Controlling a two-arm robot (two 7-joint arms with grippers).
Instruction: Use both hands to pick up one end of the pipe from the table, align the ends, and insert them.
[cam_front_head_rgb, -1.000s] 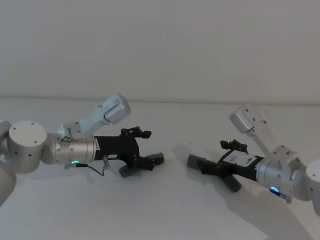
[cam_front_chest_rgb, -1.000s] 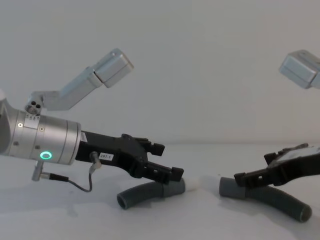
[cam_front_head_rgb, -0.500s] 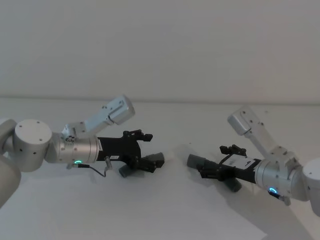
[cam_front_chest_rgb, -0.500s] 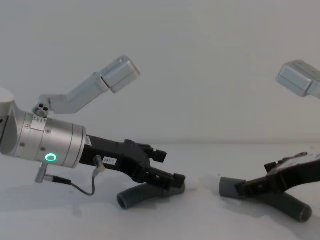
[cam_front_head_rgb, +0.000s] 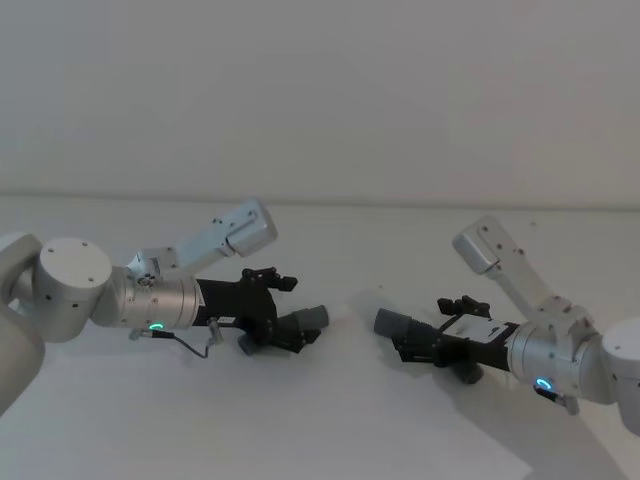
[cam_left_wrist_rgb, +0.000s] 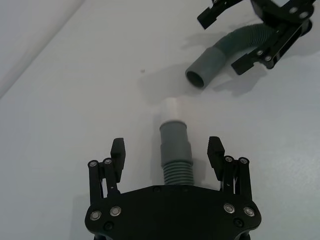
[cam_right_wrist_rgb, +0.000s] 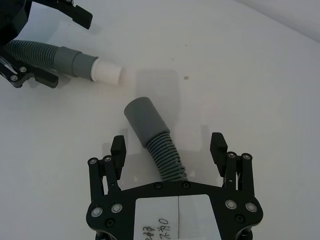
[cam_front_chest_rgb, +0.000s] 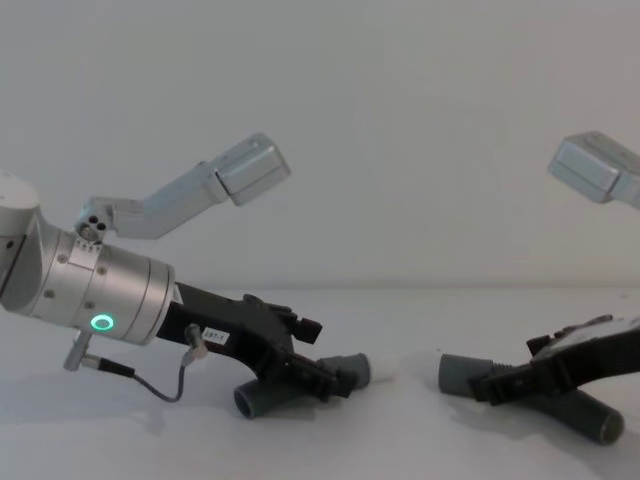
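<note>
Two dark grey corrugated pipe pieces lie on the white table (cam_front_head_rgb: 330, 420). The left piece (cam_front_head_rgb: 312, 317) (cam_front_chest_rgb: 290, 385) has a grey cuff with a white tip (cam_left_wrist_rgb: 172, 107) that points toward the right piece. My left gripper (cam_front_head_rgb: 293, 312) (cam_left_wrist_rgb: 167, 146) is open and low over this piece, one finger on each side of the ribs just behind the cuff. The right piece (cam_front_head_rgb: 393, 322) (cam_front_chest_rgb: 460, 373) aims its open grey cuff (cam_right_wrist_rgb: 145, 120) at the left one. Over its ribbed part my right gripper (cam_front_head_rgb: 425, 325) (cam_right_wrist_rgb: 168, 141) stands open, straddling it.
A short stretch of bare table (cam_front_chest_rgb: 405, 375) separates the two facing ends. A plain white wall (cam_front_head_rgb: 330, 100) rises behind the table. Each arm carries a silver camera box (cam_front_chest_rgb: 250, 168) above its wrist.
Both grippers have come down lower and slid forward over their pipe pieces. Both stay open. The pieces lie where they were.
</note>
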